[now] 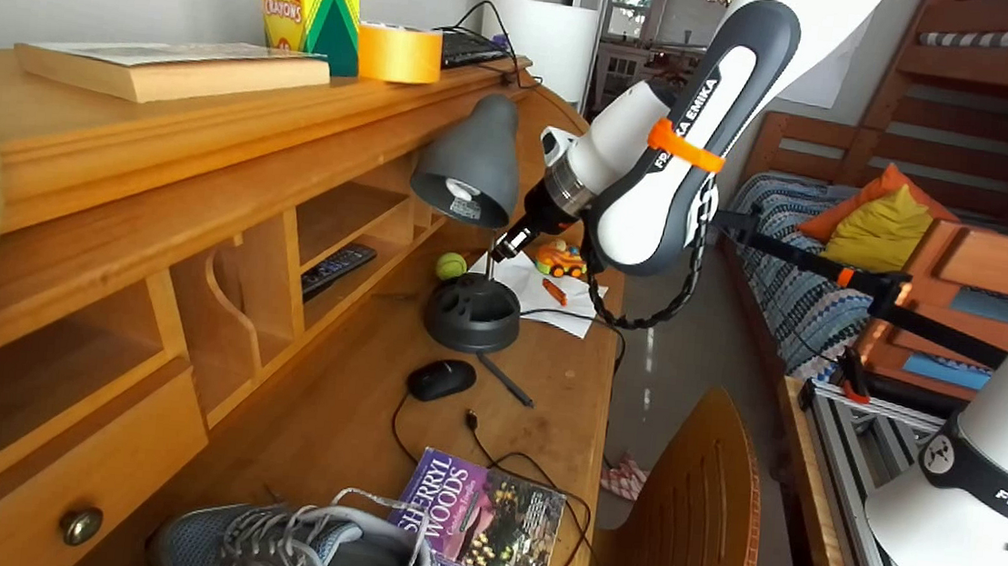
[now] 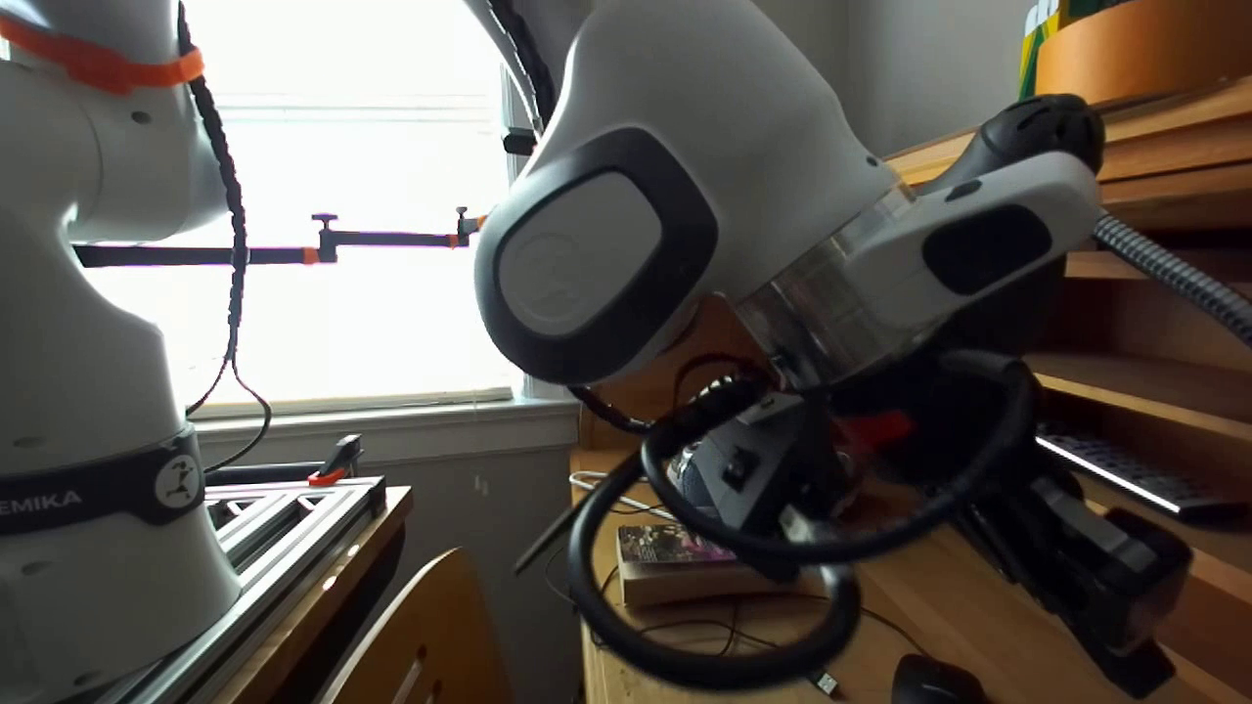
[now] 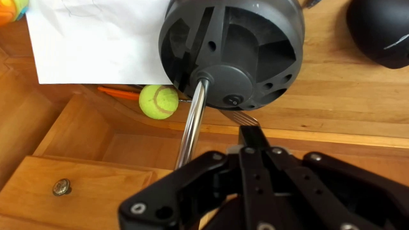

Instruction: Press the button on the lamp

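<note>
The lamp has a dark grey cone-shaped shade (image 1: 469, 166), a thin silver stem and a round black base (image 1: 471, 324) standing on the desk. In the wrist view the base (image 3: 236, 38) shows from above, with a small black rocker button (image 3: 233, 100) near its lower edge. The silver stem (image 3: 193, 124) rises left of the button. My gripper (image 3: 252, 127) is shut and empty, its tips apart from the button and just below it in the picture. In an exterior view the gripper (image 1: 504, 248) is beside the stem, below the shade and above the base.
A tennis ball (image 3: 158, 102), a fork (image 3: 240, 118) and white paper (image 3: 102, 41) lie by the base. A black mouse (image 1: 442, 380), a pen (image 1: 504, 381), cables, a book (image 1: 492, 528) and a shoe (image 1: 307, 549) are nearer that camera. Cubbyholes line the desk's back.
</note>
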You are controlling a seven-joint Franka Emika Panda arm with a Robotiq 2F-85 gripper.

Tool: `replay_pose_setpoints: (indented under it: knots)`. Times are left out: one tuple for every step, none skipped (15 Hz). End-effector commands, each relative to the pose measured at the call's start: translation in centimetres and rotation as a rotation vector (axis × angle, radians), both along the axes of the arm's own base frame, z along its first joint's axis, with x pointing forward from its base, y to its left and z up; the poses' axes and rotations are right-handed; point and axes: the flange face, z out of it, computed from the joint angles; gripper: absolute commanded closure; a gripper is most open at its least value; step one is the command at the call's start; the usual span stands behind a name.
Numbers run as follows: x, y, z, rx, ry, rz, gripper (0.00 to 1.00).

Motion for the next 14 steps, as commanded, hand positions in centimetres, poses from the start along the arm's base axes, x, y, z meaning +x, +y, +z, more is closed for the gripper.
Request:
replay_pose_setpoints:
  knots:
    - [1.5,-1.1,-2.5,0.010,-0.028,-0.006,1.00]
    - [1.6,-1.3,-3.0,0.004,-0.016,0.000,1.00]
    - [1.0,-0.8,-1.6,-0.001,-0.003,-0.003,1.00]
    - [1.1,-0.9,-2.0,-0.002,0.001,-0.002,0.99]
    - [1.1,-1.0,-2.0,-0.003,0.001,-0.002,0.99]
    - [1.2,-0.9,-1.9,-0.003,-0.001,-0.001,0.99]
    - [1.2,-0.9,-1.8,-0.004,-0.003,0.000,0.99]
    - [1.2,-0.8,-1.7,-0.004,-0.004,0.001,1.00]
    - [1.4,-0.8,-1.9,-0.007,-0.014,0.002,1.00]
    - [1.5,-0.6,-2.1,-0.002,-0.014,0.003,1.00]
    - [1.6,-0.4,-2.3,0.002,-0.015,0.003,1.00]
    - [1.7,-0.3,-2.6,0.002,-0.022,0.003,1.00]
    - [1.8,-0.2,-2.9,0.003,-0.022,0.002,1.00]
    - [1.9,-0.2,-3.1,0.002,-0.020,0.001,1.00]
